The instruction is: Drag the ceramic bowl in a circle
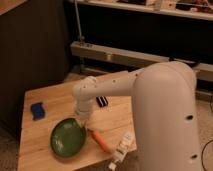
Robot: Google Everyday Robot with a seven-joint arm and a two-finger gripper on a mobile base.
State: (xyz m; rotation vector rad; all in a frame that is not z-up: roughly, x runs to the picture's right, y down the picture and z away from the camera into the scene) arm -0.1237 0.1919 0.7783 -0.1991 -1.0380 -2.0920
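Camera view, single moment. The ceramic bowl point(68, 139) is seen tilted over the front-left part of the wooden tabletop point(56, 97), close to the front edge. The pincer point(82, 119) hangs straight down from the wrist of the white arm point(155, 105) and ends at the bowl's far-right rim, so the body of the bowl lies toward the lower left of the view from the pincer. The bowl is round and offers no long axis; only the rim point where the pincer ends sets the direction of pull. The wrist hides the tip, so it cannot be told whether the pincer is released, clenched or grasping the rim, nor whether it truly touches the glaze. With one arm on the rig, no choice of side arises. An orange carrot point(101, 141) lies just beside the bowl on its right, a blue block point(37, 110) stands well apart at the left, a small dark object point(102, 101) lies behind the pincer, and a pale packet point(122, 148) rests near the front edge. Judged from this layout, a circular drag led from the rim probably has more free room on the left than toward the carrot
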